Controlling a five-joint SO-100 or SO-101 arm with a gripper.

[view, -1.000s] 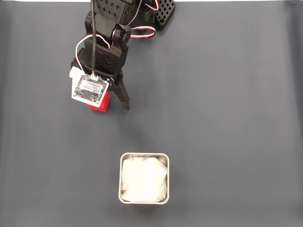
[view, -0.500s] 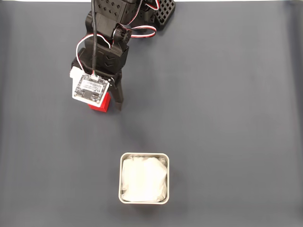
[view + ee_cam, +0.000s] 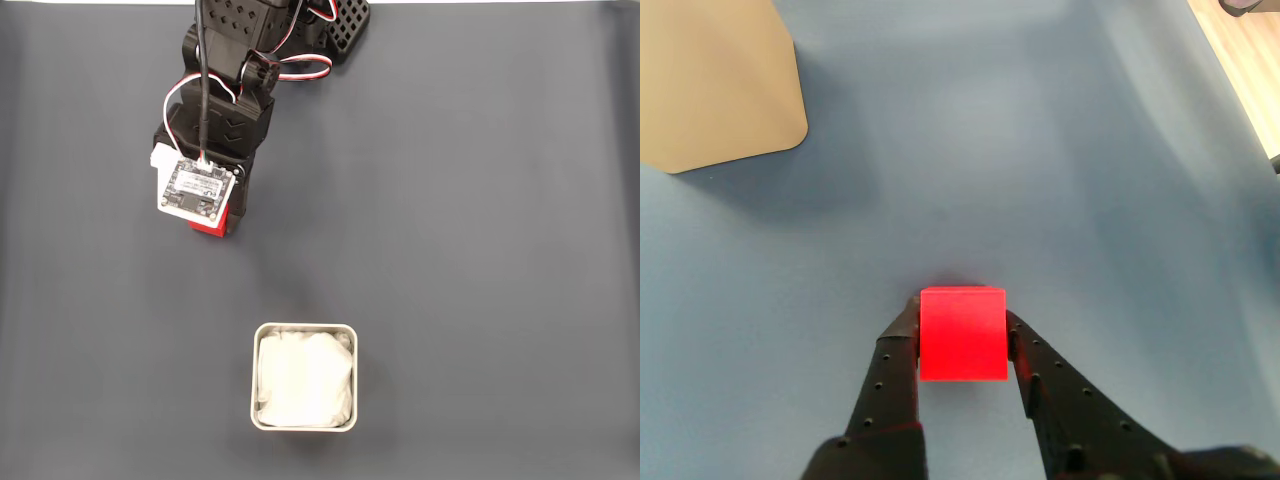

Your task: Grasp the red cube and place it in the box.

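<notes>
Between black fingers (image 3: 890,370), cube (image 3: 962,333) now pinched on mat (image 3: 480,220); gripper (image 3: 962,312) jaws, spread a second ago, have closed onto its sides. Grasp looks made; lift next, box (image 3: 304,328) waits well apart.

No readable text anywhere (circuit board (image 3: 198,188) print too small).
</notes>
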